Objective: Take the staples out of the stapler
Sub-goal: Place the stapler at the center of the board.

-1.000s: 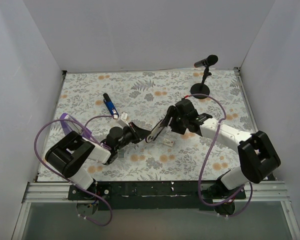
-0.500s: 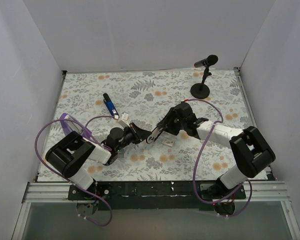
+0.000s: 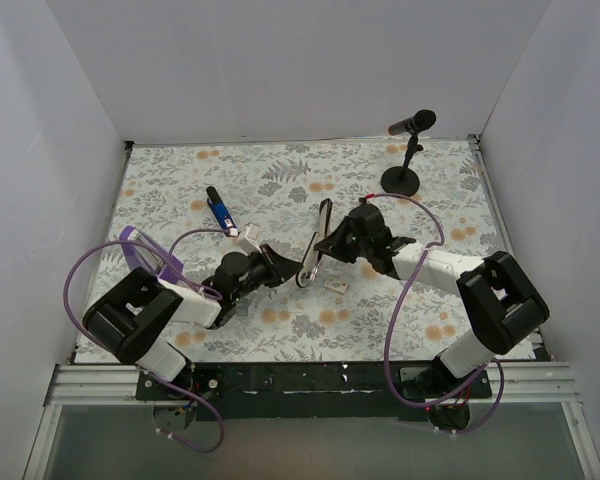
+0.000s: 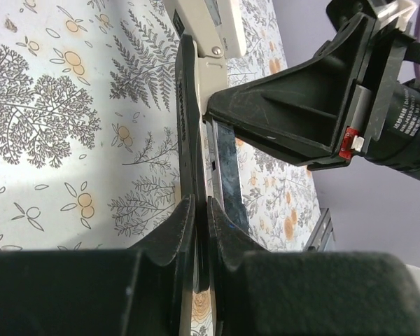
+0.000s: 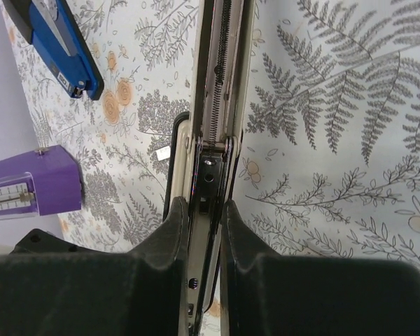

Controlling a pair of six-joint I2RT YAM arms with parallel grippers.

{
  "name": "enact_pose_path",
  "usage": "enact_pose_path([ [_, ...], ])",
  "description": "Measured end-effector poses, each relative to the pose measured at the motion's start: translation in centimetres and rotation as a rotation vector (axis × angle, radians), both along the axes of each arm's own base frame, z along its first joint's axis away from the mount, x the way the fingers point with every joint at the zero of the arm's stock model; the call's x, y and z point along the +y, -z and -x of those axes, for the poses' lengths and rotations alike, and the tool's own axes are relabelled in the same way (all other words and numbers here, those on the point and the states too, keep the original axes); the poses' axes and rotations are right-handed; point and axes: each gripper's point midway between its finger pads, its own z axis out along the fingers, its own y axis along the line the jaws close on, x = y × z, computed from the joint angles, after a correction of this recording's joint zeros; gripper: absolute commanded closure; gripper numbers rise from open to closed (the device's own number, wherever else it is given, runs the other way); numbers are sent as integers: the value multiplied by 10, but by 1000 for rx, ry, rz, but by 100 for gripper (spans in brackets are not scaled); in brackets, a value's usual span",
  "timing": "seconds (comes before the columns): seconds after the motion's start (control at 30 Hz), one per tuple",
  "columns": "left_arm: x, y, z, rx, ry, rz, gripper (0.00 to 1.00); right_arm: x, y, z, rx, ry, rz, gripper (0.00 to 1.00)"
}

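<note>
The stapler [image 3: 315,245] lies opened out in the middle of the table, its silver staple channel [image 5: 224,84] stretching away from the black base [image 4: 185,119]. My left gripper [image 3: 278,270] is shut on the thin edge of the black base [image 4: 199,210]. My right gripper [image 3: 330,246] is shut on the hinge end of the metal channel [image 5: 204,210], with the spring showing inside it. A blue-and-black bar [image 3: 218,210] lies apart on the table to the left, and shows too in the right wrist view [image 5: 56,42].
A purple block [image 3: 145,250] stands by the left arm, also in the right wrist view [image 5: 35,185]. A black microphone on a round stand [image 3: 405,150] is at the back right. A small white piece [image 3: 337,285] lies just right of the stapler. White walls enclose the floral table [image 3: 460,300].
My right gripper has moved slightly left and closed on the staple channel, which now points more toward the back. The left gripper has kept its hold.
</note>
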Motion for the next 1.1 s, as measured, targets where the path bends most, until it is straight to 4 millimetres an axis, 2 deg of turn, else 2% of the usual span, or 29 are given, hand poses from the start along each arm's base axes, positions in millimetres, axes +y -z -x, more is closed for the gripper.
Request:
enact_pose_path([
  [0.13, -4, -3, -5, -16, 21, -59, 82, 1, -6, -7, -61, -35, 28, 99],
  [0.17, -6, -5, -7, -26, 27, -73, 84, 1, -8, -11, -80, -47, 42, 99],
  [0.2, -7, -8, -9, -35, 34, -89, 81, 2, -11, -17, -104, -60, 58, 99],
  [0.27, -11, -18, -15, -57, 44, -108, 54, 4, -16, -28, -137, -91, 102, 99],
  [0.3, -14, -27, -18, -75, 51, -109, 34, 5, -16, -34, -153, -107, 127, 99],
  [0.33, -18, -38, -22, -97, 56, -105, 2, 5, -15, -42, -168, -121, 160, 99],
  [0.37, -22, -55, -26, -125, 61, -90, 2, 5, -14, -46, -178, -135, 184, 99],
  [0.43, -24, -69, -28, -152, 64, -86, 2, 3, -9, -55, -192, -164, 234, 99],
  [0.57, -17, -86, -23, -190, 62, -108, 2, -5, 5, -68, -188, -226, 330, 99],
  [0.83, 16, -98, -11, -224, 4, -240, 2, -11, 27, -116, -201, -361, 555, 99],
  [1.07, 44, -96, -5, -219, -58, -354, 2, -21, 40, -134, -203, -422, 708, 99],
  [1.1, 47, -98, -4, -223, -66, -361, 2, -22, 40, -137, -205, -427, 726, 96],
])
